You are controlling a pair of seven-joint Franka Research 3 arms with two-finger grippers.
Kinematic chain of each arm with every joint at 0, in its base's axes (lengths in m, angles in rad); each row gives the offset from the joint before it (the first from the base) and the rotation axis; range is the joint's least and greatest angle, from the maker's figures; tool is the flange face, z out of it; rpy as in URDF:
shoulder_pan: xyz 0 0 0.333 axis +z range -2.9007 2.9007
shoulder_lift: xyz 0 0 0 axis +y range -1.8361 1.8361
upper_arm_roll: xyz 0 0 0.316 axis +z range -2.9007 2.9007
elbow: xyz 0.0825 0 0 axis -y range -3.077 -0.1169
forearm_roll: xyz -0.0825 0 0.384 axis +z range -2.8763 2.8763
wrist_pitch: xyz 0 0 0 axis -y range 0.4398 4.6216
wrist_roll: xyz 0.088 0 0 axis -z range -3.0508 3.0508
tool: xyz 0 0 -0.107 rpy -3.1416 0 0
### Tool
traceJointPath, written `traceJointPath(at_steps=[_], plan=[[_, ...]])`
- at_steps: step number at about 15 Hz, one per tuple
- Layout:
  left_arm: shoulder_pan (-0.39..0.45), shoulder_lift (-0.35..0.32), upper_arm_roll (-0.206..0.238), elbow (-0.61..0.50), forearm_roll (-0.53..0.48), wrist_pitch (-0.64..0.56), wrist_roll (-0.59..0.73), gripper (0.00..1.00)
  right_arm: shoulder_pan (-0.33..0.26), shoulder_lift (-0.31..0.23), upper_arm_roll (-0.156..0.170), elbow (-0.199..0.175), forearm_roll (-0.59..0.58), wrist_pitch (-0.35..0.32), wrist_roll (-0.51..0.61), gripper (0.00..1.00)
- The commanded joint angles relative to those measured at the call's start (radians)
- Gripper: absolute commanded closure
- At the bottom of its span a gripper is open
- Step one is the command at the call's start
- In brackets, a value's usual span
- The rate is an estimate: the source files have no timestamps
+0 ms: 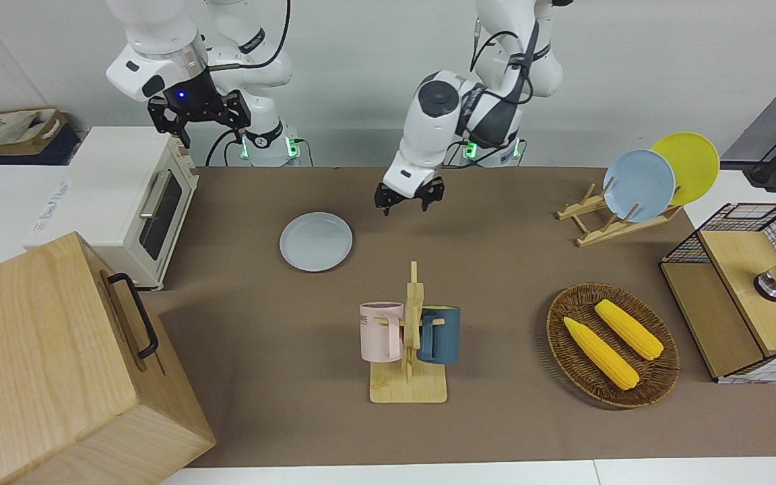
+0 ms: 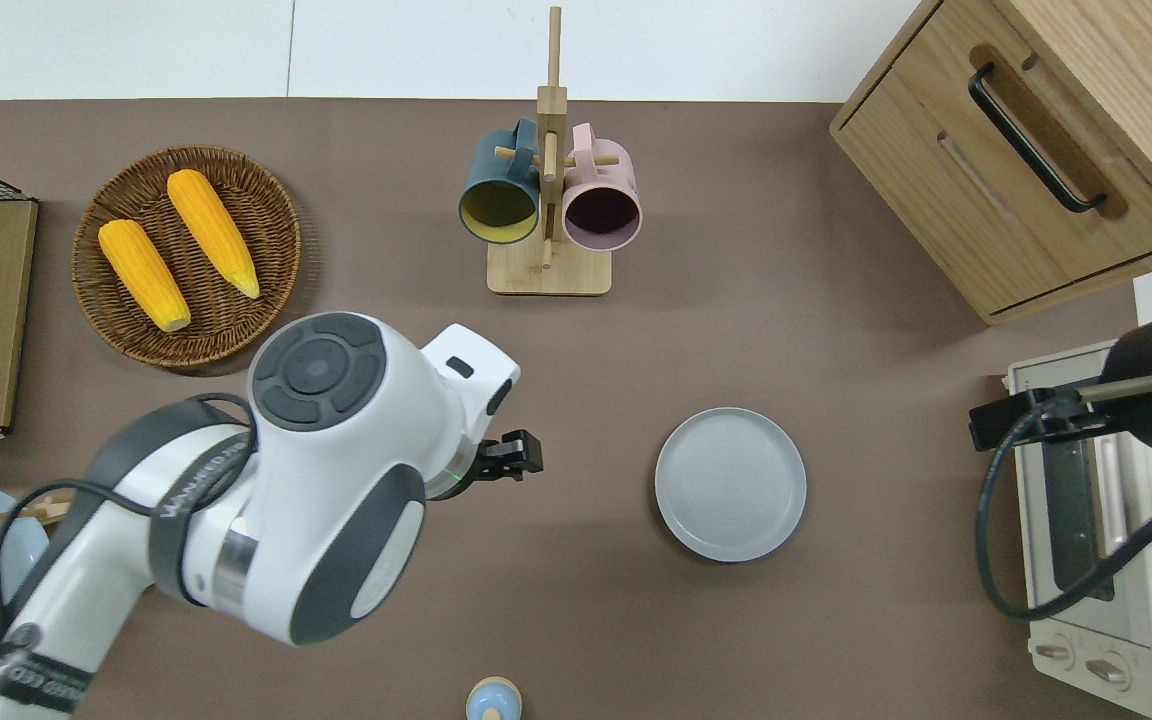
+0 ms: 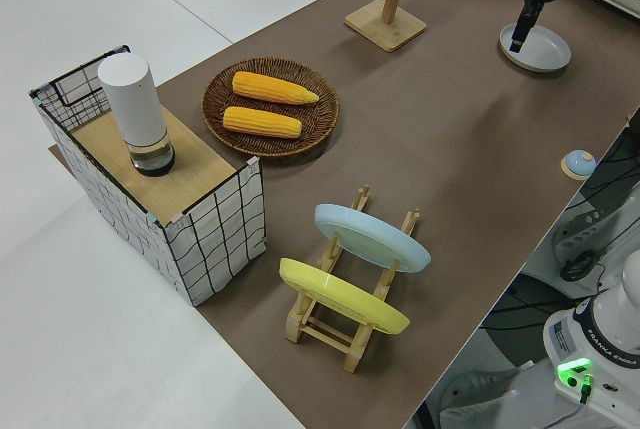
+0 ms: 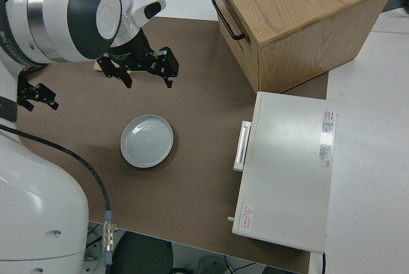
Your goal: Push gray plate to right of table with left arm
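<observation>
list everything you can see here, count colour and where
gray plate: 1, pale gray, flat on table, toward the right arm's end
mugs: 2, pink and dark teal, on wooden tree
corn cobs: 2, yellow, in wicker basket
racked plates: 2, light blue and yellow, on wooden rack
toaster oven: 1, cream
wooden cabinet: 1
wire shelf: 1, with white cylinder
left end effector: open, empty, raised, clear of the plate
right end effector: parked
</observation>
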State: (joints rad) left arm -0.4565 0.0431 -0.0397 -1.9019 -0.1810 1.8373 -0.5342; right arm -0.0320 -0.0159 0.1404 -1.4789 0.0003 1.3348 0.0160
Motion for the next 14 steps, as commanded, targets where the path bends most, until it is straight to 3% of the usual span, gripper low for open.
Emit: traceJointPath(at_steps=[1,5,9,14], plan=[[0.106,-0.074,-0.005,-0.014,-0.017,-0.113,0.14,0.0,-0.019,-0.002,0.016,0.009,0.004,-0.016,0.012,0.017],[0.212,-0.118,-0.003,0.007,-0.003,-0.203,0.259,0.0,-0.019,-0.002,0.016,0.009,0.004,-0.016,0.013,0.017],[0.268,-0.147,0.009,0.011,0.067,-0.214,0.295,0.0,-0.019,-0.002,0.016,0.009,0.004,-0.016,0.012,0.017],[0.269,-0.196,0.115,0.014,0.121,-0.237,0.462,0.0,-0.019,-0.002,0.016,0.009,0.004,-0.016,0.012,0.017]])
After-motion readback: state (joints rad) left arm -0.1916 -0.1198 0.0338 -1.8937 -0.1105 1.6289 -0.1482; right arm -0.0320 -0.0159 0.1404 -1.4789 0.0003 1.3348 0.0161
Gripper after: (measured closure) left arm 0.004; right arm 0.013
